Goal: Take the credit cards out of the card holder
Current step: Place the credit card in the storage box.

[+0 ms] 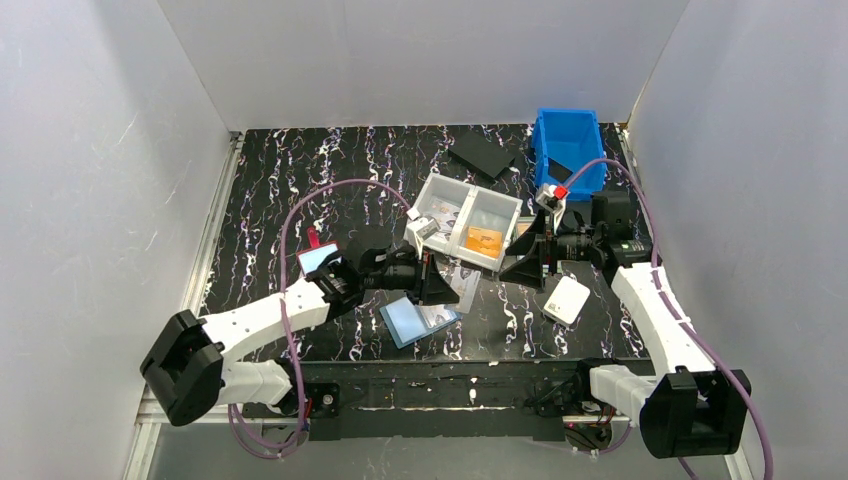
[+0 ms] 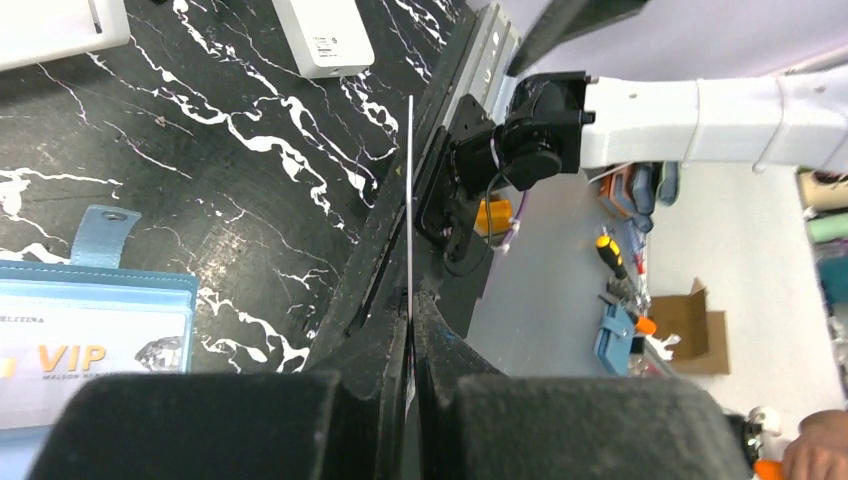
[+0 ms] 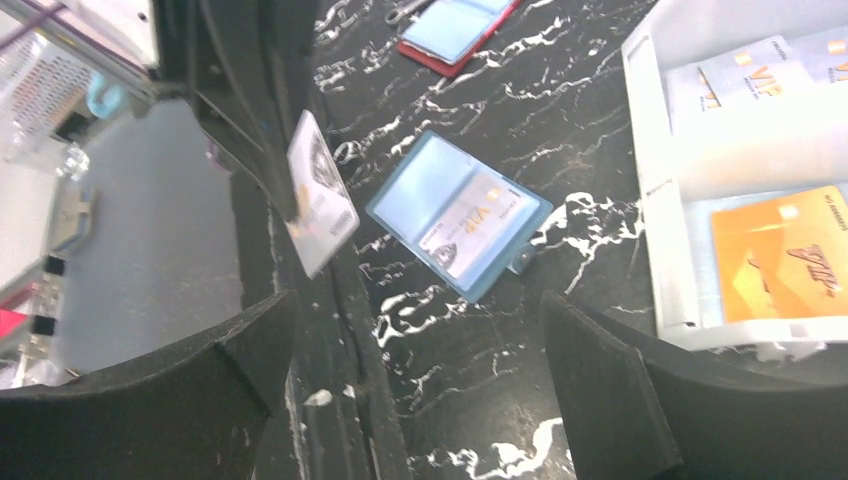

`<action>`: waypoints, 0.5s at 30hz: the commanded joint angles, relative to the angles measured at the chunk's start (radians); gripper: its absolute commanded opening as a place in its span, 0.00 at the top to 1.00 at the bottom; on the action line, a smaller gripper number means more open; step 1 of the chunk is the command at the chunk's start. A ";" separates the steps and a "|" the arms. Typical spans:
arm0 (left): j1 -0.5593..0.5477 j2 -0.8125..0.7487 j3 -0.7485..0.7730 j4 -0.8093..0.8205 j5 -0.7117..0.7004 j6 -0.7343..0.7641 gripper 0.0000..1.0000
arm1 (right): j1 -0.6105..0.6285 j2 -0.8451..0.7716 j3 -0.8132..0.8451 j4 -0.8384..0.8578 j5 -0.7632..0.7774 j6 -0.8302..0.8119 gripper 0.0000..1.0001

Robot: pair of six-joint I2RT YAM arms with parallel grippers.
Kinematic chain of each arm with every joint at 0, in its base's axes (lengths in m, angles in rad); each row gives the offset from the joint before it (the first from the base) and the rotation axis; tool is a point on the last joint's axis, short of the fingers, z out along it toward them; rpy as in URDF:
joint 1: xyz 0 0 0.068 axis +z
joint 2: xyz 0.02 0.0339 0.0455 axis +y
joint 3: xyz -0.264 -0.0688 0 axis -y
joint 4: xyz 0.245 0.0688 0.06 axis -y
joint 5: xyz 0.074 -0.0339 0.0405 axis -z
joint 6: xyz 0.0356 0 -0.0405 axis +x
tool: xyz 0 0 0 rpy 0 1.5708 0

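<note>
The card holder [image 1: 408,322] is a light-blue bifold lying open on the table near the front edge. One VIP credit card [image 1: 438,318] sits in its right pocket. My left gripper [image 1: 436,284] is high above the holder's far side and is shut on another credit card [image 1: 466,288]. That card shows edge-on in the left wrist view [image 2: 410,200], with the holder [image 2: 95,290] at the lower left. My right gripper [image 1: 526,258] is open and empty, to the right of the holder. In the right wrist view the holder [image 3: 430,180] and the held card [image 3: 318,195] lie beyond its gripper [image 3: 418,300].
A white two-compartment tray [image 1: 470,190] behind the grippers holds pale cards and an orange card [image 1: 484,241]. A blue bin [image 1: 568,150] stands at the back right and a black flat piece [image 1: 482,155] to its left. A red-edged holder [image 1: 318,260] lies left, a white box [image 1: 566,298] right.
</note>
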 commanded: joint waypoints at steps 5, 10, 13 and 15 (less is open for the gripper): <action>-0.004 -0.032 0.196 -0.520 0.064 0.284 1.00 | -0.001 -0.005 0.092 -0.255 0.032 -0.361 0.02; -0.016 -0.024 0.238 -0.576 0.068 0.316 1.00 | 0.000 -0.029 0.086 -0.273 0.003 -0.429 0.02; -0.031 -0.013 0.247 -0.582 0.071 0.320 1.00 | 0.003 -0.036 0.078 -0.318 -0.046 -0.500 0.02; -0.042 0.000 0.255 -0.586 0.069 0.322 1.00 | 0.010 -0.035 0.076 -0.360 -0.070 -0.558 0.02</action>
